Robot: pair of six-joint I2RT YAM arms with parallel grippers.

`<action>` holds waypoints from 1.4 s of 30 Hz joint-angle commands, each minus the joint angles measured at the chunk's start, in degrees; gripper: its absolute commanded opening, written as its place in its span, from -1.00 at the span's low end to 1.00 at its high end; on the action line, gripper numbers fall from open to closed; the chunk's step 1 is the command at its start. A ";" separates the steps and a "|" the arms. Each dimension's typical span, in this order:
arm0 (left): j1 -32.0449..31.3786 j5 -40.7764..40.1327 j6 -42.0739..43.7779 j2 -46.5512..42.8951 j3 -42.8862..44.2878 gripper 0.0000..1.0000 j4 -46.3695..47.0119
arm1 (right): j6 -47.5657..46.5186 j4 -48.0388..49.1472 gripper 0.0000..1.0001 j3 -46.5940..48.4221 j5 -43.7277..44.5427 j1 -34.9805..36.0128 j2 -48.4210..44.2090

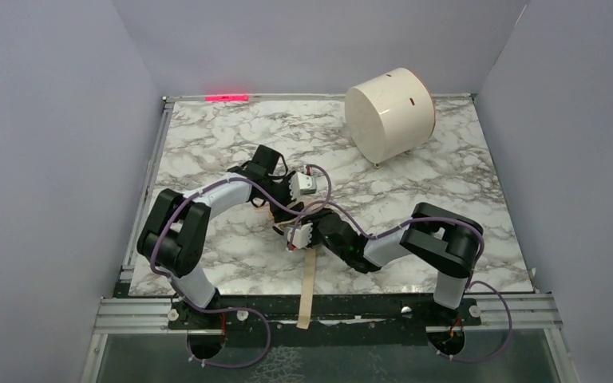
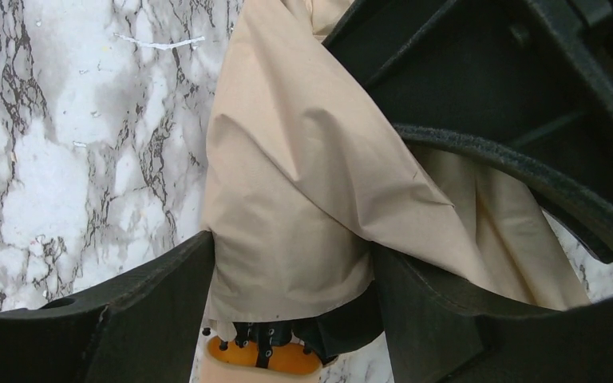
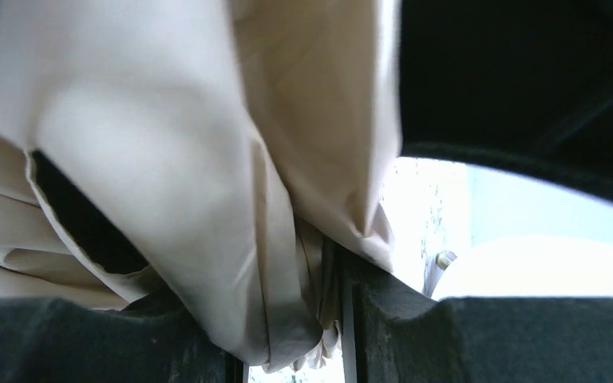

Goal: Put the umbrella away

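- Looking down from the top view, the umbrella [image 1: 310, 275] lies folded at the middle of the marble tabletop [image 1: 207, 128]. It is mostly hidden where the left arm [image 1: 223, 190] and the right arm [image 1: 387, 243] meet over it. Only its long tan strap [image 1: 306, 307] shows clearly, trailing to the near edge and over it. A white drum [image 1: 389, 112] stands well apart at the far right.
- In the left wrist view, the left hand [image 2: 291, 255] stands wide, with its fingers [image 2: 128, 319] on either side of the beige canopy [image 2: 303, 183]. The cloth fills the gap and touches both fingers, so I judge this a broad, loose grip on the bundle. Black rib ends and the peach handle knob [image 2: 259, 359] show just below the cloth.
- In the right wrist view, the right hand [image 3: 295, 327] is partly closed, with a fold of canopy pinched between its fingers [image 3: 88, 343]. More cloth is bunched above the fold, and the pale drum shows behind it.
- Handling is a judgement: the umbrella looks light, with soft, smooth cloth over stiff ribs and shaft.
- A pinch on fabric alone may slide or pull a fold loose.
- The surer hold is across the whole bundle around the shaft, or at the knob.
- The loose strap could snag on the tabletop's near edge.
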 commanded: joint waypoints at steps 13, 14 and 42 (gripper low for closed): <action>-6.56 -10.91 1.88 5.18 -5.10 -0.45 5.69 | 5.65 -8.14 -0.26 -4.68 -4.75 2.20 -2.82; -6.56 -11.27 1.82 5.30 -5.05 -0.48 5.75 | 5.78 -7.22 -0.20 -5.48 -4.57 2.40 -3.98; -6.30 -16.89 5.86 1.39 -9.16 -1.00 10.40 | 58.73 -26.25 0.25 -18.07 4.72 5.40 -58.72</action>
